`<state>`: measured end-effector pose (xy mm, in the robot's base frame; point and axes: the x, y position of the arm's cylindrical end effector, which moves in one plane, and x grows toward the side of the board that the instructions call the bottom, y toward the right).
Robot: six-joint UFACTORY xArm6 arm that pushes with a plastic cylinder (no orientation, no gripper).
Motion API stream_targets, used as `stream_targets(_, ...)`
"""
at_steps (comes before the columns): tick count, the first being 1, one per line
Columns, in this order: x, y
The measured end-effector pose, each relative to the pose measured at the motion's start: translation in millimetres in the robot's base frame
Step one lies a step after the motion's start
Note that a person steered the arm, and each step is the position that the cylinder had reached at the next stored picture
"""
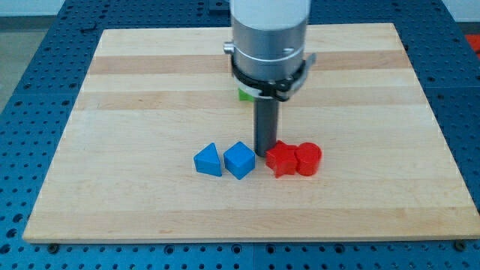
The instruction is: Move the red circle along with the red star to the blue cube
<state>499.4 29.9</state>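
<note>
On the tabletop (135,90): my tip (265,154) between blue cube (240,160) and red star (282,159), holding nothing; red circle (308,159) touching star.

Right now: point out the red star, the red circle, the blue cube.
red star (282,160), camera view, top face.
red circle (308,159), camera view, top face.
blue cube (240,160), camera view, top face.

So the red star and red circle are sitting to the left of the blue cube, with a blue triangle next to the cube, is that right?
Not quite. In the camera view the red star and red circle sit to the right of the blue cube, not the left. The rest holds: the blue triangle is next to the cube, on its left. My tip is between the cube and the star.
</note>
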Motion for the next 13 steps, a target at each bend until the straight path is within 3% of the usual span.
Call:
stream_targets(3, -1.3, 23.0)
stream_targets(5, -51.8, 40.8)
stream_targets(6, -56.7, 64.8)
stream_targets(9, -7.6, 180.3)
stream_targets(11, 34.7, 179.3)
stream_targets(13, 35.7, 133.4)
